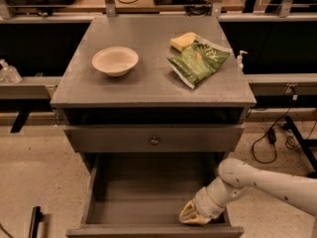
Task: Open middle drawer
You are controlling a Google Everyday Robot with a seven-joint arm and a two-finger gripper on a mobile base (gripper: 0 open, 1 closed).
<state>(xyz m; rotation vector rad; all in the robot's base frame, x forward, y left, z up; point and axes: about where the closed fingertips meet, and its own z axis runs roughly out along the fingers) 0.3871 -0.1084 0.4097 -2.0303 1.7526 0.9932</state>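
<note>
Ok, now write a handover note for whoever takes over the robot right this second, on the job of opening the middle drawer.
Gripper: low inside the middle drawer, at its front right corner, just behind the front panel.
Middle drawer: pulled far out, and its grey inside holds only the gripper. The drawer above, the one with the knob, sits much further in.
Done: the drawer looks open.
Left: probably just lifting the arm out and clear.
On the cabinet top: bowl, green bag, yellow sponge.

Middle drawer (143, 205), grey wood, pulled far out under the shut upper drawer front (114, 139), shallow box interior open to view, gripper (194, 216) low inside its front right corner
</note>
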